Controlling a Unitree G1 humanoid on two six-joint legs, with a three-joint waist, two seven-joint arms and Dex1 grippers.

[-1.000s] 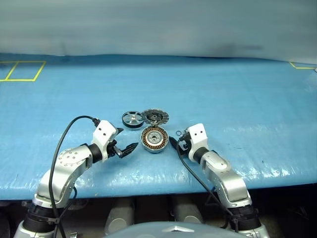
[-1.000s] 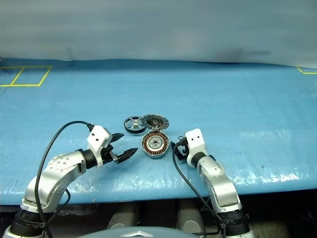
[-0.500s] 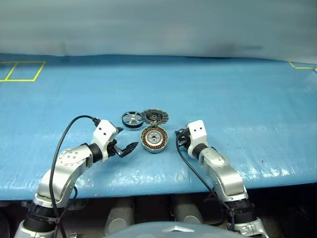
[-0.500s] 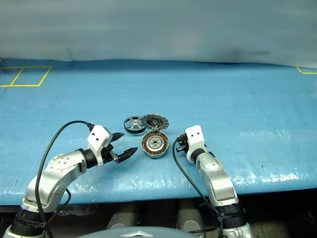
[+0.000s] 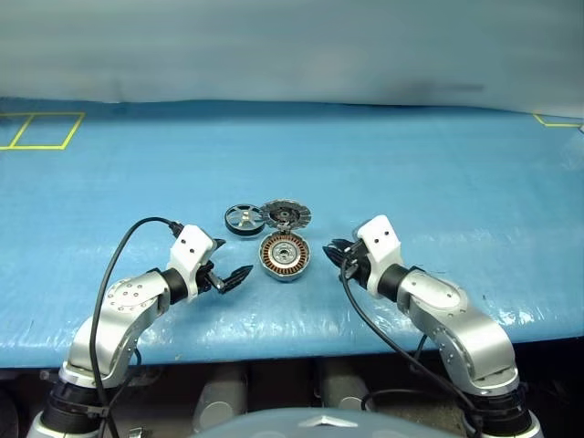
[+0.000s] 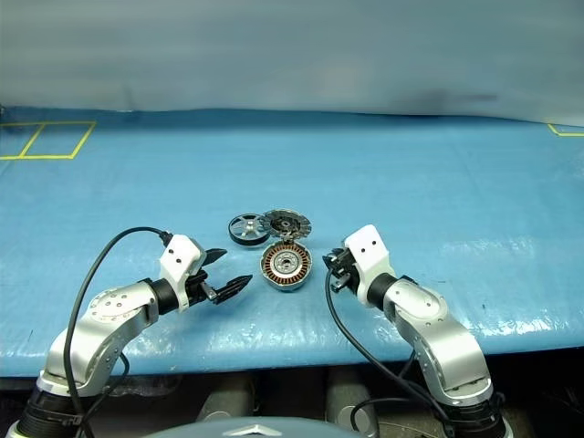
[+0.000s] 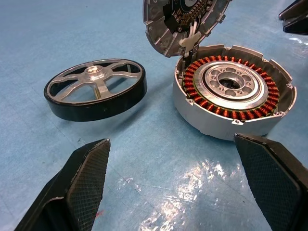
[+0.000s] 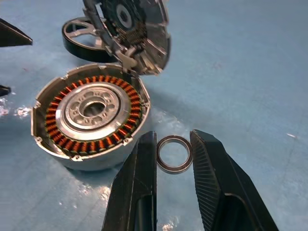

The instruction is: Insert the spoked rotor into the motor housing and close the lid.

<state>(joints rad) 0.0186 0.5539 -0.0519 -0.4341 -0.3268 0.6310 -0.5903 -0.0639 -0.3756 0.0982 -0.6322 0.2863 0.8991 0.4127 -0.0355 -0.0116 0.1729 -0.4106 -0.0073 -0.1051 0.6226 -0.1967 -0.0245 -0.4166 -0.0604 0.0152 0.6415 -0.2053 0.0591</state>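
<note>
The spoked rotor [image 5: 243, 219], a dark ring with silver spokes, lies flat on the blue table, left of the lid. The motor housing [image 5: 285, 255] sits open with its copper windings showing. Its vented grey lid [image 5: 286, 214] stands tilted up from the hinge on the far side. My left gripper [image 5: 235, 258] is open just left of the housing, and both the rotor [image 7: 96, 89] and the housing [image 7: 233, 91] lie ahead of it. My right gripper [image 8: 173, 134] hangs right of the housing [image 8: 91, 110], shut on a small metal ring [image 8: 174, 154] pinched between its fingers.
A blue tarp covers the table, whose front edge [image 5: 274, 339] runs just below my arms. Yellow tape marks lie at the far left [image 5: 36, 132] and far right [image 5: 557, 120].
The right gripper shut on the small ring that lay right of the housing and rose off the table with it. The left arm kept still.
</note>
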